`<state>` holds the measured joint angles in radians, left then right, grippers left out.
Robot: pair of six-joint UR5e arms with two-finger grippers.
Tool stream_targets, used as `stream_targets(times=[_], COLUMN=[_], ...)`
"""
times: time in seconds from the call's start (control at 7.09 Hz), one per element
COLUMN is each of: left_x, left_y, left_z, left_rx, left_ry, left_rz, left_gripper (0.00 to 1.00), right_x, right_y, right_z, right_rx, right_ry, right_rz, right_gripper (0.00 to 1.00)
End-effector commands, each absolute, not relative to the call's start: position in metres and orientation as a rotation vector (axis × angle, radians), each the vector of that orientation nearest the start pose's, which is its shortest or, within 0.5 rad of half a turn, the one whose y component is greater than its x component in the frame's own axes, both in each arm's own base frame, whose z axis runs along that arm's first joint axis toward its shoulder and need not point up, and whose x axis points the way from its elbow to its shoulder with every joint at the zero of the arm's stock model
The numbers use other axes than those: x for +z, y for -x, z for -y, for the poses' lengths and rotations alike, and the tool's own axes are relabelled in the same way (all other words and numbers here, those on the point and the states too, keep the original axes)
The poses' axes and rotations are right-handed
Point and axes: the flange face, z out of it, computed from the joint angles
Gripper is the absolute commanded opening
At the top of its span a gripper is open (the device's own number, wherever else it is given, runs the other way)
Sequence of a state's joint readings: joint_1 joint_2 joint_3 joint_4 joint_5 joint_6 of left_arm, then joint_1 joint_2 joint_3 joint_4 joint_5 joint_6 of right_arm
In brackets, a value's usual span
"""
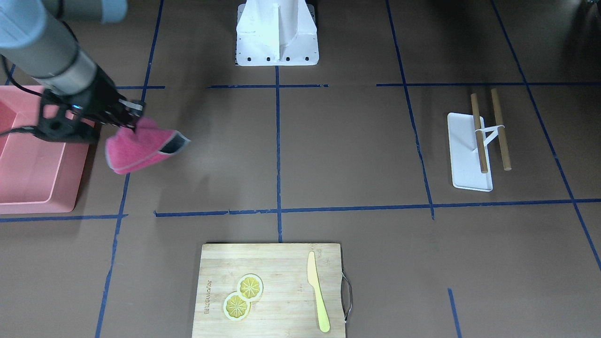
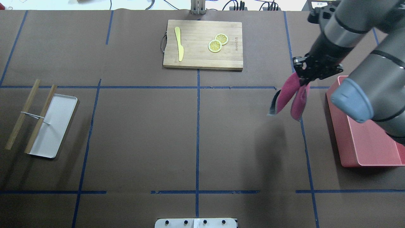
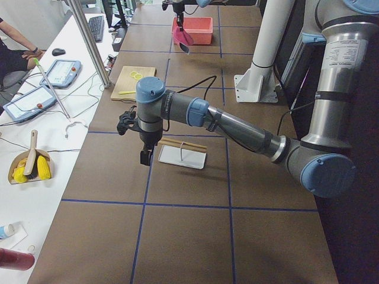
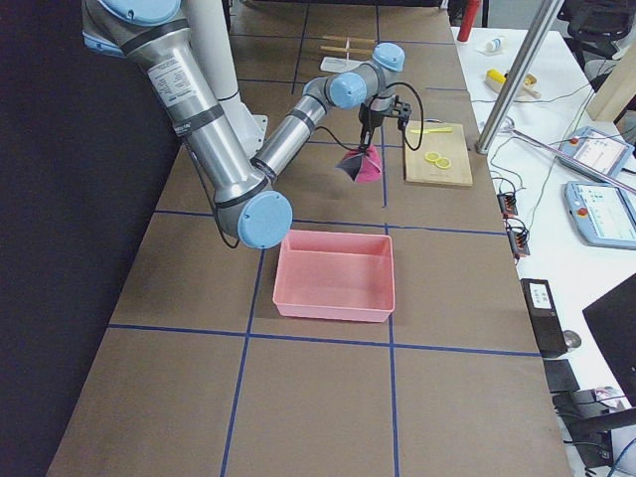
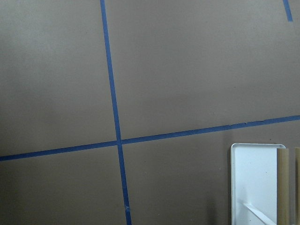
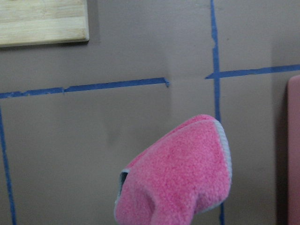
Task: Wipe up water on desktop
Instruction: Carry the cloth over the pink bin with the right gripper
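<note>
The desktop (image 1: 347,150) is dark brown with blue tape lines; I can make out no water on it. My right gripper (image 1: 127,118) is shut on a pink cloth (image 1: 141,148) with a grey hem. The cloth hangs folded above the desktop (image 2: 142,133), just beside the pink bin. It also shows in the overhead view (image 2: 288,95) and the right wrist view (image 6: 178,173). My left gripper (image 3: 145,155) shows only in the exterior left view, hanging over the desktop near the white tray; I cannot tell whether it is open or shut.
A pink bin (image 2: 367,152) stands by the right arm. A bamboo cutting board (image 2: 196,60) holds a yellow knife (image 2: 179,44) and two lemon slices (image 2: 218,42). A white tray (image 2: 53,126) with two wooden sticks lies on the left side. The robot base (image 1: 277,37) stands at the near edge.
</note>
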<state>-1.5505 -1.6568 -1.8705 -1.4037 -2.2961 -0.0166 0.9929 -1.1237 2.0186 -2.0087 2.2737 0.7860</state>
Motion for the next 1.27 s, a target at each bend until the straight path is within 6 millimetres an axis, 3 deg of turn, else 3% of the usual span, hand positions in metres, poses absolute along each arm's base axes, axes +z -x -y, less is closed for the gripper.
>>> stream_targets(times=[0.0, 0.14, 0.28, 0.42, 0.56, 0.71, 0.85, 0.99, 1.13], left_x=[0.523, 0.565, 0.593, 0.598, 0.603, 0.609, 0.609, 0.610, 0.616], left_y=[0.073, 0.085, 0.101, 0.103, 0.103, 0.103, 0.103, 0.103, 0.103], left_z=[0.515, 0.512, 0.510, 0.509, 0.505, 0.502, 0.502, 0.502, 0.501], left_rx=[0.086, 0.147, 0.150, 0.143, 0.143, 0.141, 0.138, 0.137, 0.132], left_ry=[-0.160, -0.137, -0.115, -0.108, -0.101, -0.093, -0.093, -0.090, -0.079], left_rz=[-0.719, -0.717, -0.720, -0.721, -0.722, -0.724, -0.725, -0.725, -0.729], left_gripper=[1.00, 1.00, 1.00, 1.00, 1.00, 1.00, 1.00, 1.00, 1.00], right_x=[0.309, 0.343, 0.366, 0.395, 0.420, 0.428, 0.431, 0.432, 0.430], right_y=[0.163, 0.124, 0.082, 0.052, 0.045, 0.043, 0.043, 0.044, 0.045], right_z=[0.478, 0.480, 0.480, 0.474, 0.478, 0.481, 0.479, 0.480, 0.480], right_rx=[-0.047, -0.062, -0.077, -0.102, -0.143, -0.135, -0.132, -0.132, -0.127], right_ry=[0.021, 0.009, -0.016, -0.018, -0.005, 0.009, 0.015, 0.016, 0.018], right_rz=[0.783, 0.766, 0.750, 0.738, 0.728, 0.724, 0.724, 0.723, 0.735], right_gripper=[0.00, 0.00, 0.00, 0.00, 0.00, 0.01, 0.10, 0.84, 1.00])
